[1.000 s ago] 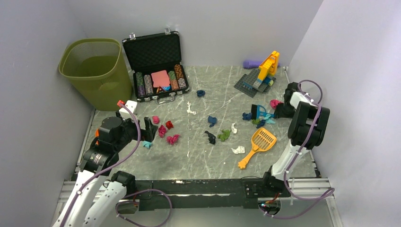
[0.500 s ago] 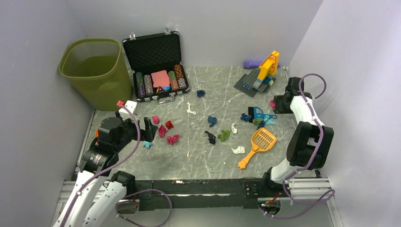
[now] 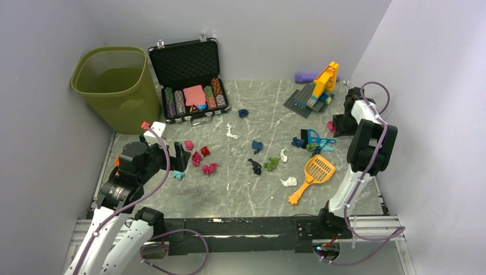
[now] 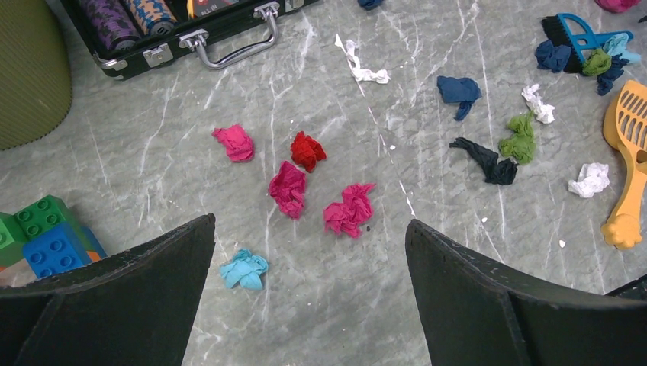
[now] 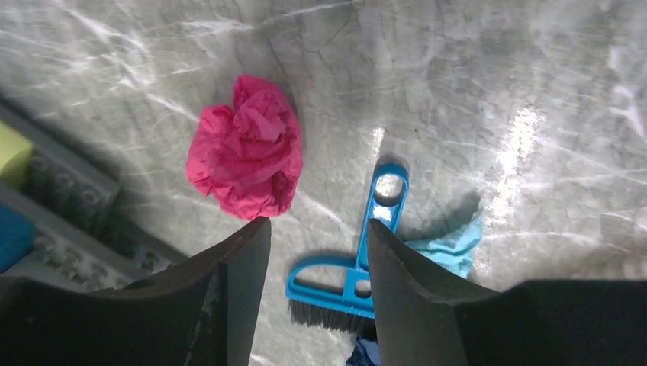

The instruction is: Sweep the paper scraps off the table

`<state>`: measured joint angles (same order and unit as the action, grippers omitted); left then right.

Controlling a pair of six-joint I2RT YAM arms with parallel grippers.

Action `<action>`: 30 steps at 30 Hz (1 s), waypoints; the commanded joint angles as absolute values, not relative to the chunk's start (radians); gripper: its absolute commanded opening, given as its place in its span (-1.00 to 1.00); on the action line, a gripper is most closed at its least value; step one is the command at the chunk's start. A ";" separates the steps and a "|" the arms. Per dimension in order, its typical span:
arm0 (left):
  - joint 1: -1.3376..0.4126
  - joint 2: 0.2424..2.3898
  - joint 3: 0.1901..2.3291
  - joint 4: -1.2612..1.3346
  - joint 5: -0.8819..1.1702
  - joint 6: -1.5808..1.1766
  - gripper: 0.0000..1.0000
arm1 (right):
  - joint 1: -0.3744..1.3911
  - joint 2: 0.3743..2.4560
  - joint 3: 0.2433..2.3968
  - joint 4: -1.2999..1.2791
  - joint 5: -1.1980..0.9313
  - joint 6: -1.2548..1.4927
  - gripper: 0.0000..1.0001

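Your left gripper (image 4: 309,229) stands wide open, empty, above pink paper scraps (image 4: 288,188). Your right gripper (image 5: 319,225), jaws partly apart, grips nothing; a blue brush (image 5: 384,212) lies beneath it.

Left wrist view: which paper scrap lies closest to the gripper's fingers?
The light-blue scrap; the pink cluster and red wad lie farther out.

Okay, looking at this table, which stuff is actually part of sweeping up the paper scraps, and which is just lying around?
Part of the job:
- paper scraps
- table
- blue brush
- orange scoop
- green bin, probably

Just lying about:
- poker chip case
- toy bricks
- purple object at the back
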<state>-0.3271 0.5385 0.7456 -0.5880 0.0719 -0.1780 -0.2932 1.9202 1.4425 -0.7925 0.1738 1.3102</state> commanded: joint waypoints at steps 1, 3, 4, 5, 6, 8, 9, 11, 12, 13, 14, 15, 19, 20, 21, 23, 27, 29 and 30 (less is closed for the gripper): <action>-0.326 0.535 0.748 -0.568 0.060 -0.179 0.97 | -0.292 1.998 1.546 -0.941 0.154 1.295 0.06; -0.326 0.532 0.747 -0.568 0.060 -0.179 0.97 | -0.288 1.998 1.530 -0.929 0.165 1.306 0.06; -0.326 0.530 0.747 -0.568 0.060 -0.180 0.97 | -0.288 1.991 1.516 -0.921 0.170 1.311 0.06; -0.326 0.529 0.746 -0.566 0.061 -0.180 0.97 | -0.287 1.984 1.505 -0.917 0.174 1.319 0.06; -0.326 0.527 0.746 -0.565 0.062 -0.180 0.97 | -0.287 1.983 1.497 -0.917 0.176 1.326 0.06; -0.327 0.527 0.745 -0.566 0.067 -0.180 0.97 | -0.287 1.988 1.491 -0.924 0.179 1.328 0.08; -0.326 0.527 0.745 -0.565 0.068 -0.180 0.97 | -0.287 1.991 1.491 -0.929 0.178 1.331 0.08; -0.326 0.528 0.747 -0.567 0.072 -0.179 0.97 | -0.287 1.994 1.486 -0.926 0.176 1.329 0.08; -0.326 0.527 0.747 -0.567 0.073 -0.179 0.97 | -0.287 1.995 1.483 -0.925 0.177 1.334 0.08; -0.326 0.525 0.747 -0.567 0.074 -0.180 0.97 | -0.287 1.997 1.480 -0.924 0.178 1.337 0.08; -0.326 0.523 0.747 -0.566 0.072 -0.179 0.97 | -0.288 2.000 1.478 -0.919 0.179 1.338 0.08; -0.327 0.522 0.746 -0.566 0.073 -0.180 0.97 | -0.288 2.004 1.477 -0.917 0.181 1.342 0.08; -0.326 0.515 0.744 -0.566 0.072 -0.180 0.97 | -0.287 2.037 1.489 -0.917 0.189 1.350 0.06; -0.326 0.515 0.744 -0.566 0.072 -0.180 0.97 | -0.288 2.049 1.500 -0.924 0.195 1.352 0.06; -0.327 0.514 0.745 -0.566 0.073 -0.179 0.97 | -0.286 2.059 1.514 -0.943 0.206 1.364 0.05; -0.325 0.516 0.745 -0.566 0.074 -0.181 0.97 | -0.284 2.079 1.520 -0.960 0.214 1.378 0.03; -0.326 0.517 0.747 -0.568 0.072 -0.180 0.97 | -0.283 2.113 1.514 -0.988 0.211 1.397 -0.06; -0.326 0.517 0.747 -0.569 0.072 -0.180 0.97 | -0.280 2.119 1.494 -0.983 0.208 1.405 -0.27; -0.326 0.516 0.747 -0.569 0.069 -0.180 0.97 | -0.278 2.119 1.485 -0.974 0.204 1.404 -0.42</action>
